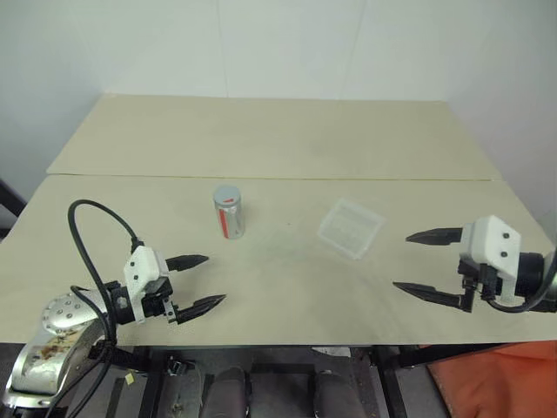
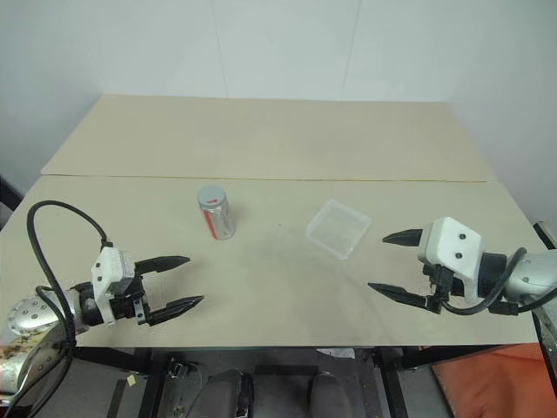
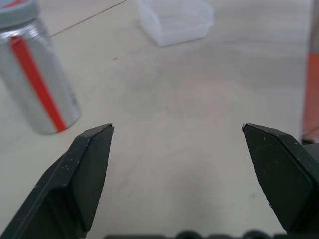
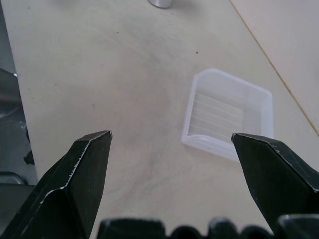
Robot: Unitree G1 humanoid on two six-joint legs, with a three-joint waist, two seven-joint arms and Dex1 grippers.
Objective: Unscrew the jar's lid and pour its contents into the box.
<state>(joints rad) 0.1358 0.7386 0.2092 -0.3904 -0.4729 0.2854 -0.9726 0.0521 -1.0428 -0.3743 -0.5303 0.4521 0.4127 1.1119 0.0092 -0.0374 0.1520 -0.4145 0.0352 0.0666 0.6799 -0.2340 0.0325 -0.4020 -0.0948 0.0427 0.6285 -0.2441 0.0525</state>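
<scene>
Two pale wooden tables (image 1: 278,139) stand end to end against white walls (image 1: 287,43).

Bright, even, diffuse light; no hard shadows, soft faint one under jar (image 1: 228,212). Table (image 1: 278,261) washed pale, mild glare at 12 o'clock wall. Wrist views: fingers (image 3: 75,184) sharp-ish, jar at 10 o'clock blurred, box (image 4: 229,114) slightly soft. No obvious edge distortion.

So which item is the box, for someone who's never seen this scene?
On the pale wooden table, look between the two open grippers, toward the right gripper. The box lies flat there, apart from the jar. It is shallow, square and see-through, while the jar is upright, silvery, with a red stripe.
</scene>
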